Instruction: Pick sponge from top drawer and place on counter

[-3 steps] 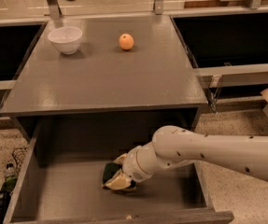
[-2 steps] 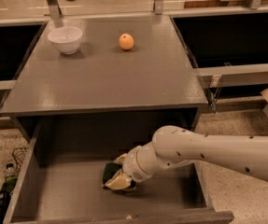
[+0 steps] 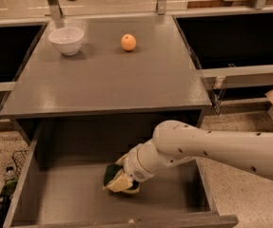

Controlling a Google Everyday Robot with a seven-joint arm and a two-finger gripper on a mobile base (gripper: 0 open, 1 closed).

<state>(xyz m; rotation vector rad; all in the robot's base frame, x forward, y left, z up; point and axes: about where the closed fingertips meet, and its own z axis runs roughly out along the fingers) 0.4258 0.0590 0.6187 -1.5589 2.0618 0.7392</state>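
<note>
The top drawer [image 3: 55, 198] stands pulled out below the grey counter [image 3: 107, 80]. Inside it, near the middle, lies the sponge [image 3: 110, 173], dark green on top with yellow foam beneath. My gripper [image 3: 119, 180] is down in the drawer on the sponge, its pale fingers [image 3: 118, 183] wrapped around the sponge's near side. The white arm reaches in from the right and hides part of the sponge.
A white bowl [image 3: 66, 40] sits at the counter's back left and an orange [image 3: 128, 42] at its back middle. Black recessed basins [image 3: 236, 37] flank the counter. The drawer's front wall [image 3: 126, 221] runs along the bottom edge.
</note>
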